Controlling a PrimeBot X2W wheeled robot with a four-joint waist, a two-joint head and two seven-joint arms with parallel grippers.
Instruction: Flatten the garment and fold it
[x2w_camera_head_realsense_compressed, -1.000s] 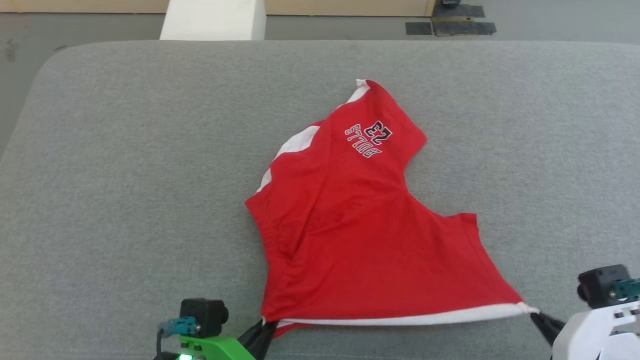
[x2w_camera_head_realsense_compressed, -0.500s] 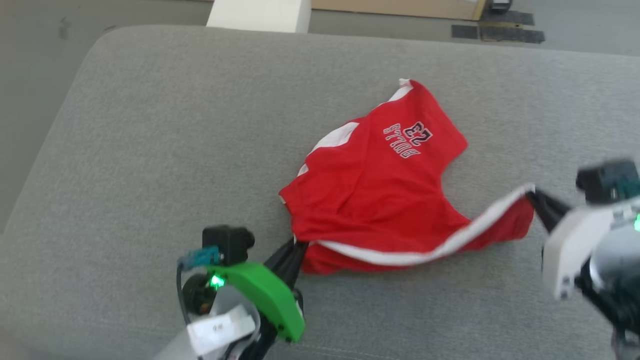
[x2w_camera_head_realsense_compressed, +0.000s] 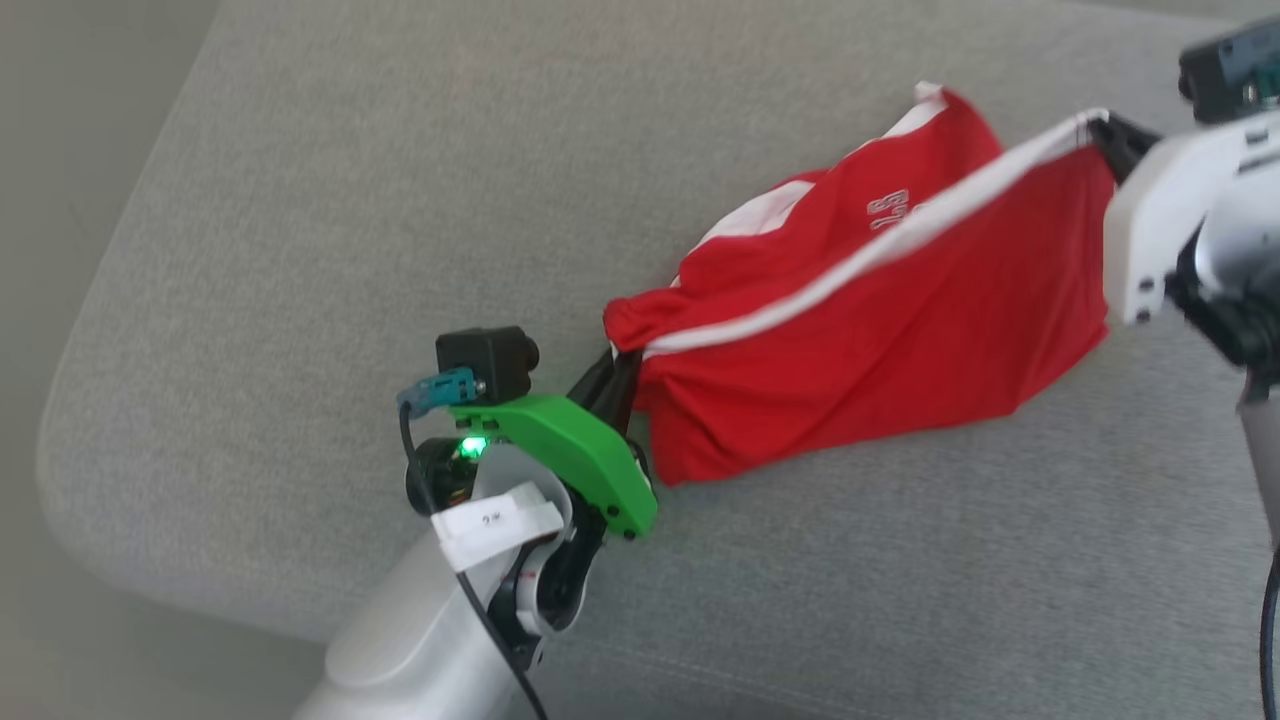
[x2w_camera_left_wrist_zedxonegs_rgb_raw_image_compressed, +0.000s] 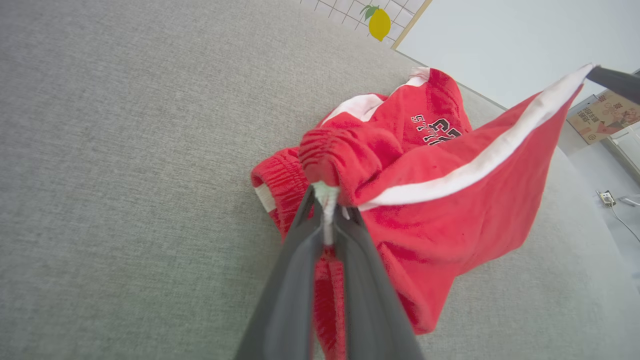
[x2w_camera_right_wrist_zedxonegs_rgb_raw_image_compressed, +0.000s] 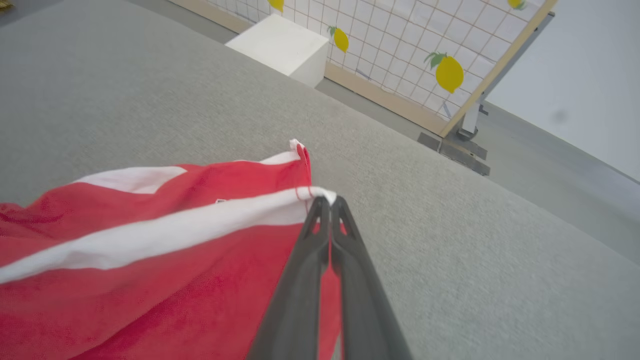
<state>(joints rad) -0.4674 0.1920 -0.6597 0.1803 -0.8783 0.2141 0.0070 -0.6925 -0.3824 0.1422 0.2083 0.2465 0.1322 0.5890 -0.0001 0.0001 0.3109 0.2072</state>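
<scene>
The red garment (x2w_camera_head_realsense_compressed: 880, 330) hangs stretched between both arms over the grey cushion (x2w_camera_head_realsense_compressed: 300, 250). The left fingers (x2w_camera_head_realsense_compressed: 612, 375) are pinched tight on the gathered waistband corner, low near the cushion. The right fingers (x2w_camera_head_realsense_compressed: 1115, 140) are clamped on the far end of the white stripe (x2w_camera_head_realsense_compressed: 860, 270) and held higher, so the stripe runs taut between them. The other leg, with its printed lettering, lies crumpled on the cushion behind.
</scene>
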